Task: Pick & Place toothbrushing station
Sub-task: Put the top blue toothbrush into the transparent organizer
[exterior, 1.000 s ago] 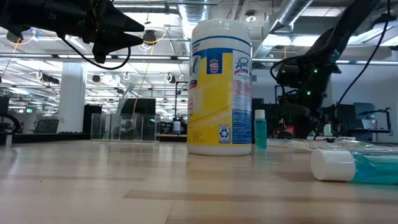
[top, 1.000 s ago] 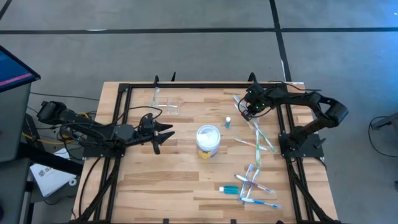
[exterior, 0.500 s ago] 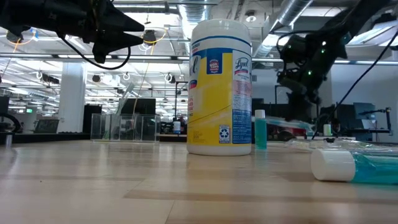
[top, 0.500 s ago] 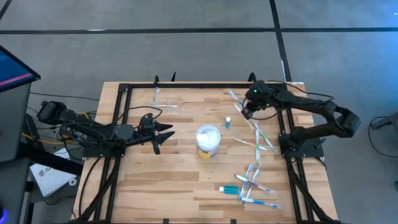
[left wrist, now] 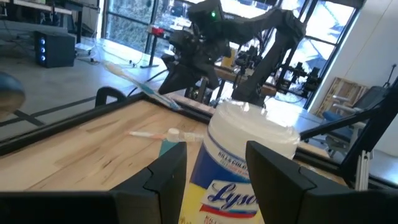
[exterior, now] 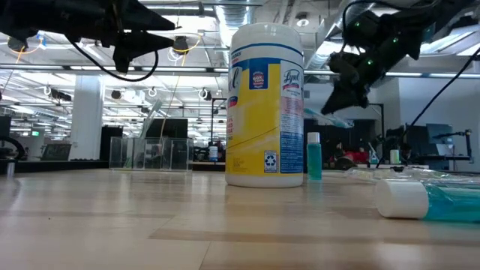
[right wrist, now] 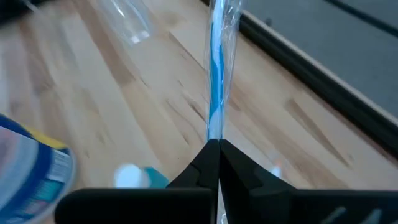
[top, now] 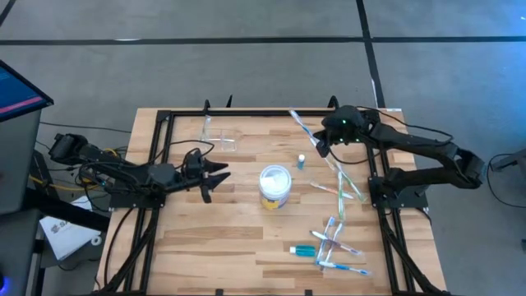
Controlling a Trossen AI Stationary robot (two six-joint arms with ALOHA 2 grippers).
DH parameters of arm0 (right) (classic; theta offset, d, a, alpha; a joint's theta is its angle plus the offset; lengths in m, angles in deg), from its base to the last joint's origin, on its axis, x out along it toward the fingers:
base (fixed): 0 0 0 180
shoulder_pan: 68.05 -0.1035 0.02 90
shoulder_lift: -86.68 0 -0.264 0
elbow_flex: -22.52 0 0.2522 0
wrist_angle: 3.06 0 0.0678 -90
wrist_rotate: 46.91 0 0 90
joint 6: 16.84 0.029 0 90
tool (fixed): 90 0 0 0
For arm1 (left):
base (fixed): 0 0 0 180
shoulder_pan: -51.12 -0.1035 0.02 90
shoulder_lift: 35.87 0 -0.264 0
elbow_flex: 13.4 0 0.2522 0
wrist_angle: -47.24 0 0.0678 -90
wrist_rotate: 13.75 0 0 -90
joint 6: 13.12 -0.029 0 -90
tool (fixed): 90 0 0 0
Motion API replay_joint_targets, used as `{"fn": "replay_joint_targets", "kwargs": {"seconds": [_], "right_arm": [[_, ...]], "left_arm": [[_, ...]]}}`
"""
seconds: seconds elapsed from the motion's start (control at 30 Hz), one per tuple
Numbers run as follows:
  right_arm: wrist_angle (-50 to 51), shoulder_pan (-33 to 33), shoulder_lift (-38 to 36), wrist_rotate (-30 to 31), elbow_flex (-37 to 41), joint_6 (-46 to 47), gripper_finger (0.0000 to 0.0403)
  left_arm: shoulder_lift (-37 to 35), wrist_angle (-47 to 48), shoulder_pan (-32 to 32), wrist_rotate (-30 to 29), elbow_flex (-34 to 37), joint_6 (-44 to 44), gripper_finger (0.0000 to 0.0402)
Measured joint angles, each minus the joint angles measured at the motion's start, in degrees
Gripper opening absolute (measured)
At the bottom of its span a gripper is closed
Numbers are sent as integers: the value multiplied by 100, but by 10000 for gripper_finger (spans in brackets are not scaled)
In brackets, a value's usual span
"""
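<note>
I am holding a wrapped toothbrush (right wrist: 217,81) in my right hand (top: 322,146), upper right of the high view; gripped at its tip, it could swing and miss the toothbrushing station (top: 215,131); my left hand (top: 215,176) is hovering wide.

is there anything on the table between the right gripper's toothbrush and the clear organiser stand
Nothing visible does. The right gripper, shut on a wrapped toothbrush, is near the table's far right. The toothbrushing station stands at the far left, with bare wood between. The wipes tub and small teal bottle sit nearer, off that line.
</note>
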Motion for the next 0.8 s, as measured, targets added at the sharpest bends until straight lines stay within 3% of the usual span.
{"fn": "replay_joint_targets", "kwargs": {"seconds": [0.8], "right_arm": [[-2304,-1252,-131,-596,2,253,0]], "left_arm": [[41,-1027,-132,-67,0,-144,159]]}}
